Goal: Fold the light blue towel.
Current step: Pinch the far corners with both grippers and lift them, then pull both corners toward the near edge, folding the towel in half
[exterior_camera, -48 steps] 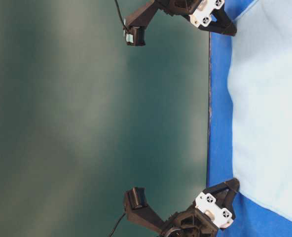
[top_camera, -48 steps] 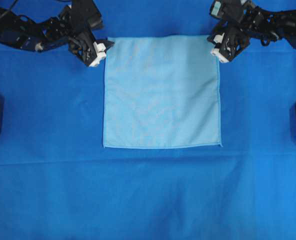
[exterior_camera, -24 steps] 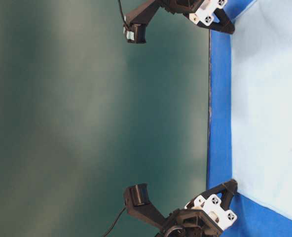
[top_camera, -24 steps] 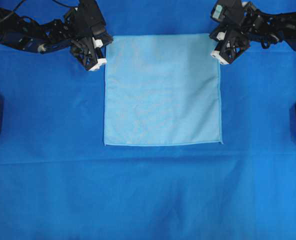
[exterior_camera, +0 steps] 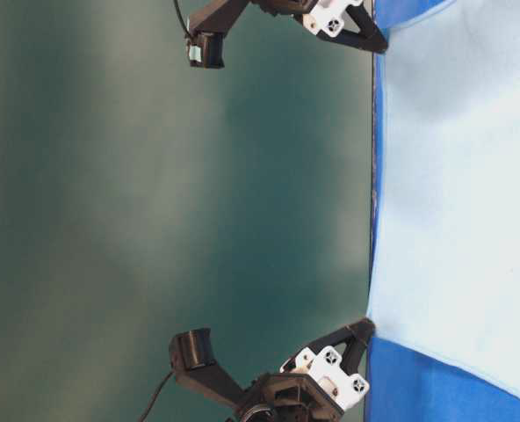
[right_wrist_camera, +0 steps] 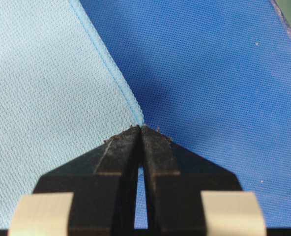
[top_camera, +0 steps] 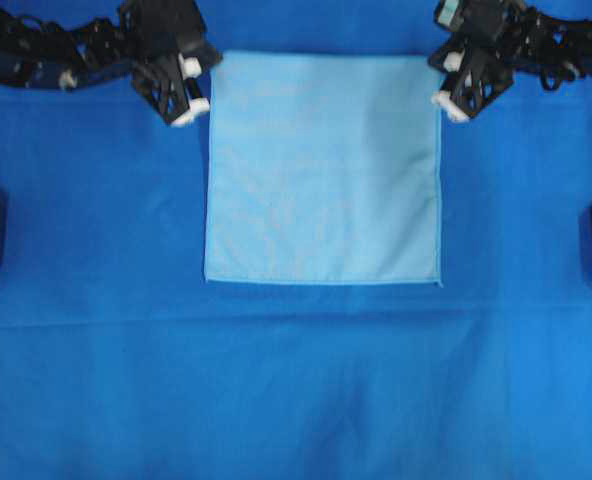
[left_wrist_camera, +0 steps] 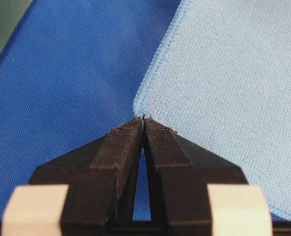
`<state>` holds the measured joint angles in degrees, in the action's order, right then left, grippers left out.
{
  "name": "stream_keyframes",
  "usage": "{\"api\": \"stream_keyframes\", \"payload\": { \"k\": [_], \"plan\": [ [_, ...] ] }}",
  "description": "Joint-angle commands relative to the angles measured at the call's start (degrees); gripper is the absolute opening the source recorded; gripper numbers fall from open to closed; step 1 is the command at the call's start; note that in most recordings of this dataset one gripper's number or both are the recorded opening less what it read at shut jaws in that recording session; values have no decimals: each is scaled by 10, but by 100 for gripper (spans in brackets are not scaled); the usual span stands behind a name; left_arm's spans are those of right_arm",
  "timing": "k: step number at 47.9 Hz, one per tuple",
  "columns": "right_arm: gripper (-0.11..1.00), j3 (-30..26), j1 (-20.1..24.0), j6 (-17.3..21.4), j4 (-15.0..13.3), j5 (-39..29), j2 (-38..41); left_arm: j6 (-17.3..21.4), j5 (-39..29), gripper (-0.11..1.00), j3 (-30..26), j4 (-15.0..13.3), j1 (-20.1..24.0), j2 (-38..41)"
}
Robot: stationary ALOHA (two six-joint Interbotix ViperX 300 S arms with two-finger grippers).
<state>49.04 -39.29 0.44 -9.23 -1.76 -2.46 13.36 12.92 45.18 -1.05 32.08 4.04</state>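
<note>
From overhead, the large deep royal-blue cloth [top_camera: 296,390] covering the table fills the near half of the view, a faint crease running across it. Beyond it at the centre lies the thin pale sky-blue square microfibre towel [top_camera: 322,170], its hemmed near edge flat on the blue cloth and its far edge reaching toward twelve o'clock. At about eleven o'clock the black left gripper [top_camera: 198,95] has its jaws pressed together on the towel's far left corner; the wrist view shows the fingertips [left_wrist_camera: 135,129] meeting right at that corner. At about one o'clock the black right gripper [top_camera: 444,90] is likewise pinched tight on the far right corner, its fingertips [right_wrist_camera: 153,135] closed over the hem.
</note>
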Motion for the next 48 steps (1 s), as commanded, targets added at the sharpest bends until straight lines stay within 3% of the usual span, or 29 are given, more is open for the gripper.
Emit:
{"api": "stream_keyframes", "payload": {
  "k": [1,12,20,30,38,48],
  "plan": [
    [1,-3,1,2,1,-2,-14,1,1,1,-2,-1,-2,-17],
    [1,10,27,4,7,-47,-53,-3,-27,1,22,-1,-30,-34],
    [1,25,81,5,38,-84,-100,-6,-63,1,40,-1,-69,-70],
    [1,60,171,5,98,-109,-142,-6,-118,1,48,-1,-156,-112],
    [1,77,242,11,148,-113,-156,-40,-149,1,56,-1,-224,-112],
    [1,83,316,39,163,-114,-156,-62,-152,1,60,-4,-308,-110]
  ]
}}
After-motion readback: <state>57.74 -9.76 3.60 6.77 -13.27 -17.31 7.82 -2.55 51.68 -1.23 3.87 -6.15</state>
